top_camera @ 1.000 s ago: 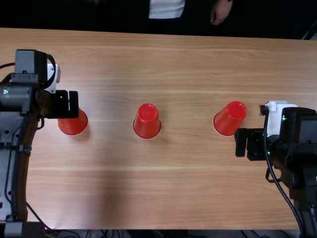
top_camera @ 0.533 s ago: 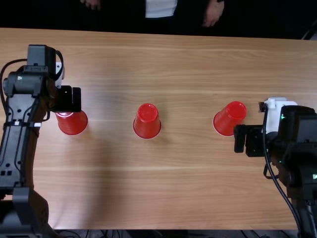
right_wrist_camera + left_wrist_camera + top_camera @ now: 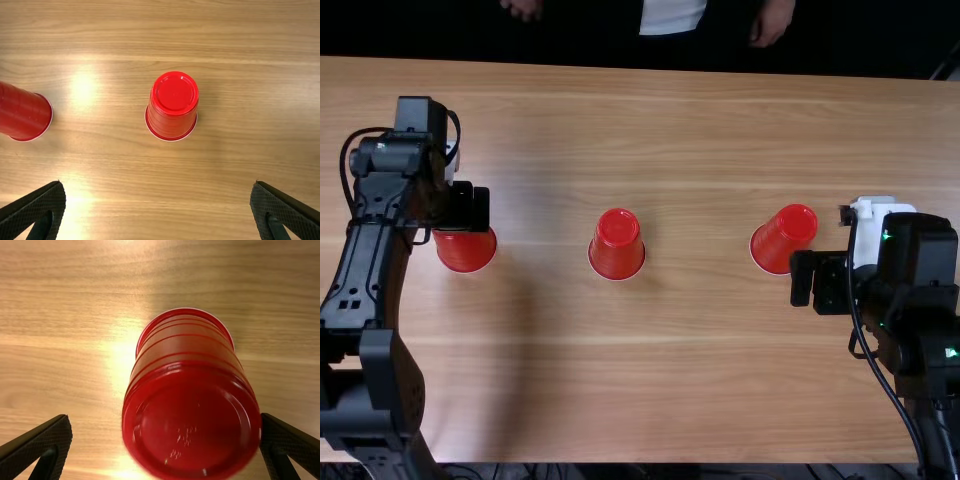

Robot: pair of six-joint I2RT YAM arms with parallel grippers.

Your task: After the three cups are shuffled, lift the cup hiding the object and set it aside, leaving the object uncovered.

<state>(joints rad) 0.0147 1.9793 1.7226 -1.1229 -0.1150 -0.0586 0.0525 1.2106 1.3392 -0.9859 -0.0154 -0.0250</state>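
The right tool (image 3: 817, 282) sits at the lower right of the top view. Its two fingers are spread apart and empty, just below and to the right of the right cup (image 3: 784, 238). At the left of the frame, the left tool (image 3: 460, 208) hangs over the left cup (image 3: 466, 250). Its fingers are wide apart, one on each side of the cup's base and not clamped on it.

The three red cups stand in a row across the middle of the desk (image 3: 670, 130), well apart from one another, with the middle cup (image 3: 617, 243) near the frame's centre. Each cup is upside down, with its rim on the wood, its closed base facing up and its long axis upright.

In the left wrist view, the left cup's base (image 3: 192, 432) bears faint embossed marks, too blurred to read. The cup walls show only moulded ridges.
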